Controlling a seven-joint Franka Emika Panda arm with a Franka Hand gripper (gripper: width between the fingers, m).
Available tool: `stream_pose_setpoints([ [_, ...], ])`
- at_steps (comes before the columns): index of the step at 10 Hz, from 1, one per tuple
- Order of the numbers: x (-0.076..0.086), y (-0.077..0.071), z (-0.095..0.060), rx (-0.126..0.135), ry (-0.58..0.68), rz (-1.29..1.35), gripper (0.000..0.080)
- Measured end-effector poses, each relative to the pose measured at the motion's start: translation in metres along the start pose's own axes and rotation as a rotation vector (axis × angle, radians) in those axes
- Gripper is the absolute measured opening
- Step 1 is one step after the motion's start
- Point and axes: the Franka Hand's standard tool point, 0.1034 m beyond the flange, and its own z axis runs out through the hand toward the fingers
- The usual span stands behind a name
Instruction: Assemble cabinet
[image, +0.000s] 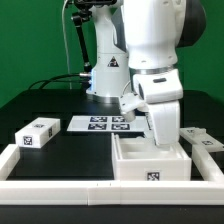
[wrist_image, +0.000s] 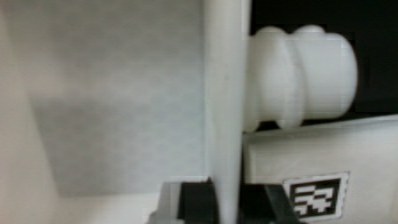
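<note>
The large white cabinet body (image: 135, 162) stands at the front, open side up, with a tag on its front wall. My gripper (image: 160, 138) reaches down at its back right edge. In the wrist view my gripper (wrist_image: 222, 203) has its black fingers (wrist_image: 191, 205) pressed on both sides of a thin upright white panel (wrist_image: 222, 100). A ribbed white peg (wrist_image: 302, 75) and a tagged white face (wrist_image: 317, 192) lie beside it. A small tagged white block (image: 35, 133) lies on the exterior view's left. Another white part (image: 200, 140) lies on the right.
The marker board (image: 105, 123) lies flat behind the cabinet body, near the robot's base (image: 105, 75). A long low white border rail (image: 60, 195) runs along the front and up the exterior view's left side. The table is black.
</note>
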Motion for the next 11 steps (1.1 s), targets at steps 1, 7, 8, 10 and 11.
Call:
stream_pose_setpoints([
  [1, 0.011, 0.005, 0.001, 0.001, 0.004, -0.004, 0.0041],
  [7, 0.032, 0.012, 0.002, -0.002, 0.011, 0.026, 0.0129],
  [8, 0.031, 0.012, 0.002, -0.002, 0.012, 0.027, 0.0129],
  [10, 0.030, 0.012, 0.002, -0.002, 0.011, 0.029, 0.0448],
  [11, 0.029, 0.011, -0.002, -0.010, 0.009, 0.028, 0.0582],
])
